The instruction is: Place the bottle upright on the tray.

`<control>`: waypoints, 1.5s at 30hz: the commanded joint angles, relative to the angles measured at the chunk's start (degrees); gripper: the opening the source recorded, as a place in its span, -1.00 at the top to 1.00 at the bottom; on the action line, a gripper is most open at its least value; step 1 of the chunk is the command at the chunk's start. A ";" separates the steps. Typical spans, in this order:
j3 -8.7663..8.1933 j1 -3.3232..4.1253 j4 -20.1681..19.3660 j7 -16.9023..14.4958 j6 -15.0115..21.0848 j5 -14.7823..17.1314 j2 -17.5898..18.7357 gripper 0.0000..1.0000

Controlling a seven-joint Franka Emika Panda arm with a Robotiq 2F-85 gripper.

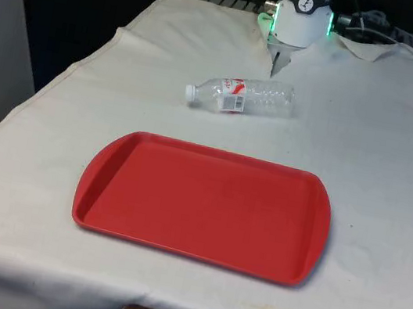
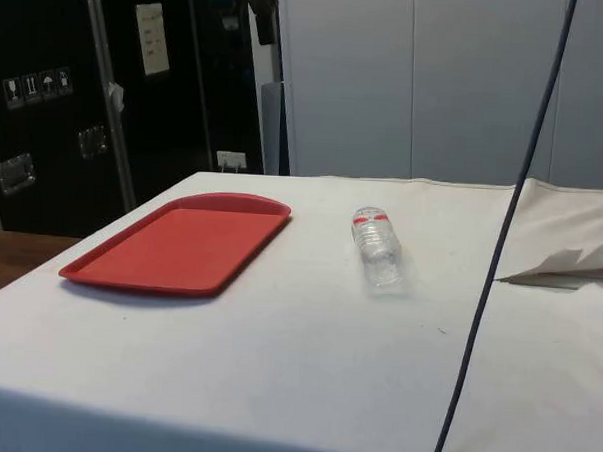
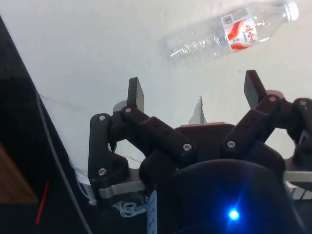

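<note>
Bottle (image 1: 240, 96): a clear plastic bottle with a white cap and a red-and-white label, lying on its side on the table (image 1: 381, 152). In the front view its cap points toward the front view's left. It also appears in the side view (image 2: 378, 247) and the wrist view (image 3: 231, 35).
Tray (image 1: 202, 203): a red rectangular tray with rounded corners and a raised rim, flat on the table and nearer the camera than the bottle in the front view; nothing rests on it. It is seen again in the side view (image 2: 181, 243).
Bottle and tray: apart, with bare white cloth between them.
End effector (image 3: 194, 92): black, with its two fingers (image 3: 136, 93) spread wide and grasping nothing; it is held above the cloth, clear of the bottle.
Table: covered with a white cloth.
</note>
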 commanded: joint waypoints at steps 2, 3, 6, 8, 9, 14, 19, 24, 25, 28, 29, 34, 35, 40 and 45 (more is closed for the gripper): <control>0.06 0.17 -1.32 0.69 0.80 -0.74 -0.97 -1.00; 0.06 0.17 -1.72 0.74 0.86 -0.80 -1.20 -1.00; 0.11 0.17 -3.44 1.09 1.20 -1.32 -2.46 -1.00; 0.17 0.17 -4.53 1.32 1.43 -1.60 -3.21 -1.00; 0.23 0.17 -5.56 1.49 1.78 -1.83 -3.90 -1.00; 0.34 0.17 -7.85 1.89 2.64 -2.29 -5.33 -1.00; 0.34 0.06 -9.68 1.83 2.75 -2.18 -6.36 -1.00; 0.52 0.11 -13.69 3.04 5.04 -3.27 -8.88 -1.00; 0.52 0.11 -14.15 3.15 5.27 -3.32 -9.17 -1.00; 0.40 0.06 -14.44 2.69 4.81 -2.92 -9.22 -1.00; 0.52 0.06 -15.64 3.44 5.90 -3.61 -10.03 -1.00; 0.57 0.06 -18.39 4.18 7.33 -4.01 -11.40 -1.00; 0.57 0.06 -18.79 4.30 7.51 -4.07 -11.63 -1.00; 0.63 0.06 -20.23 4.70 8.02 -4.24 -12.38 -1.00; 0.63 0.00 -22.63 5.21 9.11 -4.53 -13.58 -1.00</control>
